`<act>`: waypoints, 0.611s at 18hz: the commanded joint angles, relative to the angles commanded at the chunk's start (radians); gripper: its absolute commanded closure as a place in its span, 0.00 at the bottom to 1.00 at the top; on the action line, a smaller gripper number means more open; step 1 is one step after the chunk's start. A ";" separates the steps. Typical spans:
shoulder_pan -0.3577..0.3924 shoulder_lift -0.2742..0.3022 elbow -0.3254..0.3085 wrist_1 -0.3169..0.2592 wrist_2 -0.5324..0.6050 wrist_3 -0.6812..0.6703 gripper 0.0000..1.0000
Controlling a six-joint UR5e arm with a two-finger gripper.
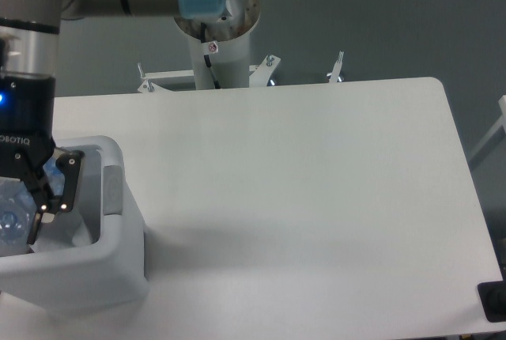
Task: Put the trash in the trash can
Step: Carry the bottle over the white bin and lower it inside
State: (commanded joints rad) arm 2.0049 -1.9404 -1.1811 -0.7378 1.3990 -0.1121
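My gripper (16,225) hangs at the far left edge of the view, directly over the opening of the white trash can (111,265). It is shut on the trash, a clear bluish crushed bottle (9,212) that sits between the black fingers (54,186) and reaches down into the can's mouth. Part of the gripper and of the bottle is cut off by the frame's left edge. The gripper hides most of the can's inside, and I cannot make out the white wrapper there.
The trash can stands at the front left corner of the white table (316,182). The arm's pedestal (217,35) rises behind the table's far edge. A small black object (494,302) sits off the front right corner.
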 joint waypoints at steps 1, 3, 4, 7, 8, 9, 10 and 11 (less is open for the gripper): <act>0.000 -0.002 -0.006 0.000 0.000 0.017 0.25; 0.002 -0.006 -0.017 0.000 0.002 0.057 0.11; 0.002 -0.006 -0.020 0.000 0.002 0.069 0.06; 0.002 -0.006 -0.026 -0.002 0.003 0.077 0.00; 0.002 -0.006 -0.026 -0.002 0.003 0.075 0.00; 0.002 -0.006 -0.029 -0.003 0.005 0.072 0.00; 0.003 -0.005 -0.035 -0.003 0.005 0.074 0.00; 0.008 -0.002 -0.044 -0.003 0.006 0.077 0.00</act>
State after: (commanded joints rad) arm 2.0125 -1.9421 -1.2256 -0.7409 1.4051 -0.0353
